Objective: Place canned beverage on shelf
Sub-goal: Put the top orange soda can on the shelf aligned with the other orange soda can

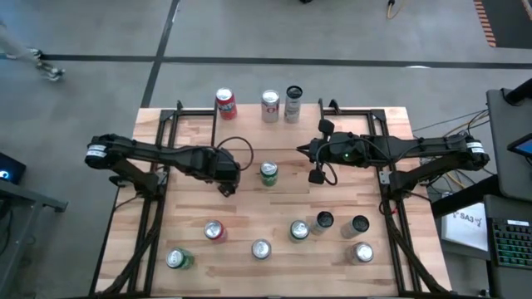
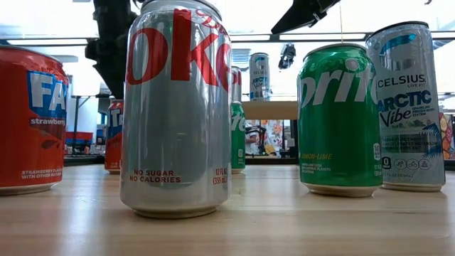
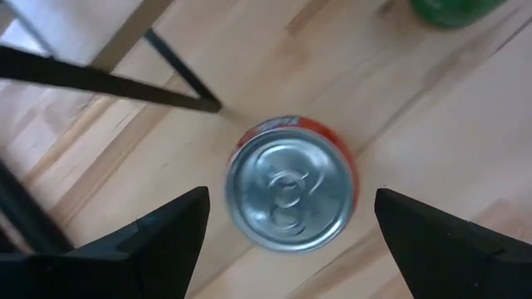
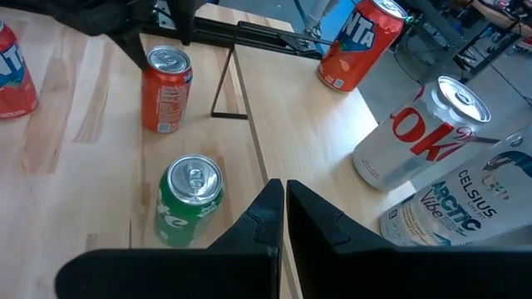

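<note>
The orange aluminium drink can with a silver pull-tab top (image 3: pixel 291 187) stands upright on the tabletop just beside the raised light-wood shelf on black legs (image 4: pixel 316 133). The left gripper (image 3: pixel 291 208) hovers over it, fingers spread either side and not touching. The can is likely light, smooth and easily dented, so a mid-body grip suits it. Its label reads "Fanta". Nearby, the right gripper (image 4: pixel 283 195) waits, fingers pressed together. Farther off on the shelf stand a red "Fanta" can (image 4: pixel 366 41), a silver "Coke" can (image 4: pixel 420 133) and a "Celsius Arctic Vibe" can (image 4: pixel 465 208).
</note>
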`<state>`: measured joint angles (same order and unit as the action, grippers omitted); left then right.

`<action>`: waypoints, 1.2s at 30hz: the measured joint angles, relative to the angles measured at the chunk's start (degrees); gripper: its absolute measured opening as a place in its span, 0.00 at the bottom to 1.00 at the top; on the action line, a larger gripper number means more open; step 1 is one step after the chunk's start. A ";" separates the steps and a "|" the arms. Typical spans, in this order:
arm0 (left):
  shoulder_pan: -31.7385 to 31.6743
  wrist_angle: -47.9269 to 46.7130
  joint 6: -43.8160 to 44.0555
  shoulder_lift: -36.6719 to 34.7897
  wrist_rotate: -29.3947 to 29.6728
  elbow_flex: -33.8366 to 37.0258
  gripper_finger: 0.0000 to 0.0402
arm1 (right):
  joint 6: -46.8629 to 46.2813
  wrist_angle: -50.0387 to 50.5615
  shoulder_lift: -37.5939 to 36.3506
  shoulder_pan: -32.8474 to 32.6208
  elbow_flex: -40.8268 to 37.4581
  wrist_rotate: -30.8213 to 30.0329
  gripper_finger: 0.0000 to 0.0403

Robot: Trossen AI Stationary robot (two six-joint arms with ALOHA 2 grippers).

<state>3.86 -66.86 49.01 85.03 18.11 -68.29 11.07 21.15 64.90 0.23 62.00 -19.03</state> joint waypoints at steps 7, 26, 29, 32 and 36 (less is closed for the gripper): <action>-0.50 3.91 0.19 -0.22 2.39 3.03 0.81 | -0.14 -0.02 0.02 0.00 0.05 0.00 0.02; -0.50 -0.23 0.40 -0.15 2.12 -1.18 0.81 | -0.15 -0.50 0.02 0.00 0.07 -0.02 0.02; -0.51 -0.35 -0.36 -0.15 2.34 -0.68 0.81 | -0.15 -0.52 0.02 0.00 0.07 -0.02 0.02; -0.59 -0.35 -0.02 -0.15 2.45 0.56 0.81 | -0.28 -0.54 0.02 0.00 0.07 -0.02 0.02; -0.59 0.17 0.93 -0.15 3.39 2.34 0.81 | -0.54 -0.55 0.02 0.00 0.07 -0.02 0.02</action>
<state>3.27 -66.68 49.94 84.88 21.49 -65.95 10.52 20.60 64.93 0.23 62.06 -19.05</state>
